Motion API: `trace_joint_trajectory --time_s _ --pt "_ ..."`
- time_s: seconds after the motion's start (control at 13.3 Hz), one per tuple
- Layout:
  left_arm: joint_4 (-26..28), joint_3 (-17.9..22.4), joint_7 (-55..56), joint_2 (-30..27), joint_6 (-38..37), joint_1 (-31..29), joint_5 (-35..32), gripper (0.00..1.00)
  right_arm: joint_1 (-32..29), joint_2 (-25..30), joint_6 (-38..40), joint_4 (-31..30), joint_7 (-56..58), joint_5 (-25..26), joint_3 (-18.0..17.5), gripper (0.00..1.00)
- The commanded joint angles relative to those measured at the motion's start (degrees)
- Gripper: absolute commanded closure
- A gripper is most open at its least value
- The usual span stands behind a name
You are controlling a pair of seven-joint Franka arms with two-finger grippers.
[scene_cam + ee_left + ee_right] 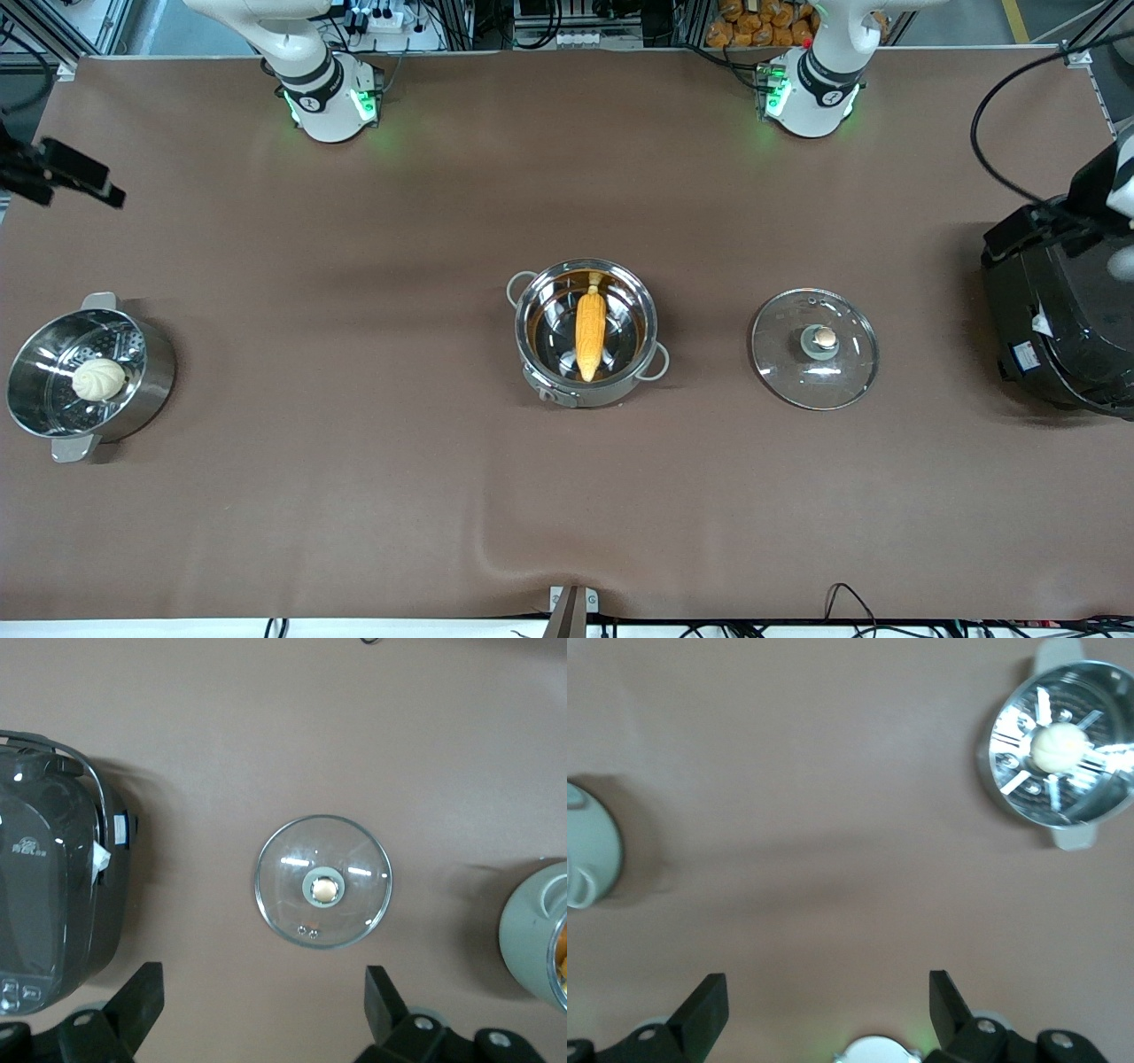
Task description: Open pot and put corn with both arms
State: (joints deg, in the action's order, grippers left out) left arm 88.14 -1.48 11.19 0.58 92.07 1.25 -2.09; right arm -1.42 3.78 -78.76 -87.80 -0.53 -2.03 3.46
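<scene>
Corn [590,332] lies inside the uncovered pot [586,332] at mid-tabletop; lid [815,348] rests beside it toward the left arm's end, clearing the opening. Task appears complete. Left claw [261,1010] and right claw [828,1010] both released, empty, still moving high over bare tabletop [354,496].

Lighting: even, overhead. Glare: pot [586,332], lid [815,348]. Shadows: soft, short, on bench [354,496]. Focus: right wrist view blurred; front view sharp.
</scene>
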Motion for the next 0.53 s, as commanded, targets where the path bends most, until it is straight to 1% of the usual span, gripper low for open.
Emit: trace_joint_trajectory --time_s 0.0,0.08,0.23,0.38,0.45 --pt "-1.04 -0.37 -1.7 -1.11 -3.2 -0.72 1.38 0.0 -2.08 0.08 1.33 0.7 7.77 3.7 -1.36 0.0" --pt "-1.04 -0.37 -2.22 -1.02 -3.64 -0.81 1.38 0.0 -4.45 0.26 1.33 0.78 9.56 3.0 -1.53 0.0" --pt "-0.69 -0.37 -6.16 -1.55 -4.09 -0.81 1.38 0.0 -6.83 0.26 1.24 1.14 8.88 -2.17 -1.44 0.0" --pt "-0.86 -0.54 -6.36 -1.46 -4.09 -0.37 1.38 0.0 -6.41 0.26 -0.15 1.14 8.97 -1.84 -1.53 0.0" --pt "-1.12 -0.98 -6.36 -1.38 -4.0 -0.19 1.21 0.0 -6.32 0.26 -2.43 1.14 9.05 -1.32 -1.7 0.0"
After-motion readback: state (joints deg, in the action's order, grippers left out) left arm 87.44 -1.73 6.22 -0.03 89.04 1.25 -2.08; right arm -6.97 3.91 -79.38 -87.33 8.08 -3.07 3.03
